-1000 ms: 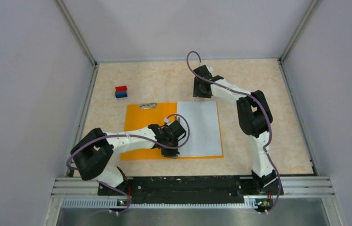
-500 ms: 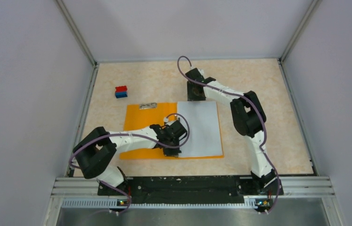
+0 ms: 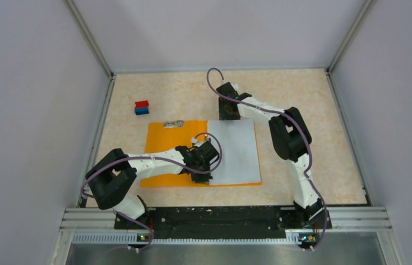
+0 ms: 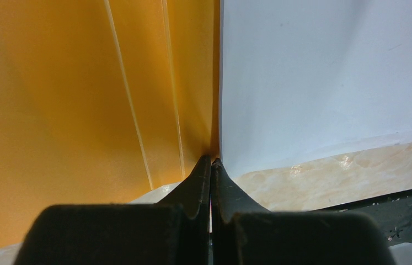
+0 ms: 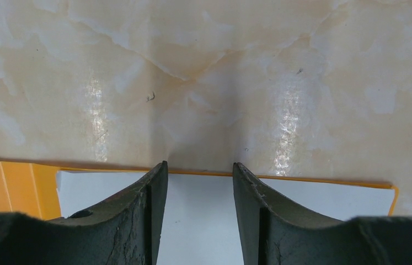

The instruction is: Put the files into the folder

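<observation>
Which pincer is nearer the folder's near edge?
Left. The left pincer sits shut at the near edge of the folder, beside the sheet; the right pincer hangs open over its far edge.

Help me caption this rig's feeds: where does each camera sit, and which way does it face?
Top external: above and behind the bases, looking down at the table; both arms show, left gripper at the near edge of the folder, right gripper at its far edge.
Left wrist: on the left arm, facing the folder's crease beside the sheet; its shut fingers show.
Right wrist: on the right arm, facing the sheet's far edge and table; its open fingers show.
Shared: all three show folder and sheet.
</observation>
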